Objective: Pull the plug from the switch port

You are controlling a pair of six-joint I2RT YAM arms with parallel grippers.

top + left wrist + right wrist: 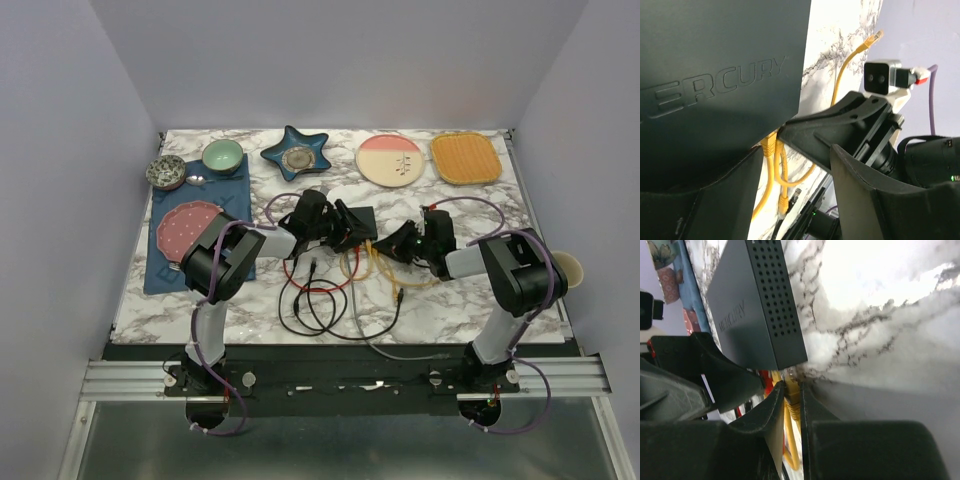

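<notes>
here the switch (357, 222), a flat matte-black box with "mercury" embossed on its top, lies near the middle of the marbled table (470, 300), mostly covered from above by the two arms that meet over it. the left gripper (340, 228) reaches in from the left, and in the left wrist view its dark fingers (860, 200) stand apart at either side of the switch's near edge; whether they actually touch the housing is hidden by the box itself, which fills most of that view. the right gripper (792, 397) comes from the right, and its own camera shows both fingers drawn close together around a yellow plug (791, 390) seated at the switch's port edge, clamped on it as far as can be seen, though the port itself is lost in shadow behind the fingertips. the perforated side of the switch (775, 300) is plain there. yellow ethernet cables (772, 160) trail from under the switch's edge, one free end with a clear connector lying farther off on the marble (874, 38). from above, red, black and grey cables (320, 300) loop on the near side of the switch; which of them enter the ports cannot be told. at the far side sit a star-shaped dish (296, 153), a round plate (388, 159) and an orange square plate (465, 158); to the left a blue mat (165, 268) carries a green bowl (223, 156) and a red plate (186, 228), partly cut off by the left arm.
</notes>
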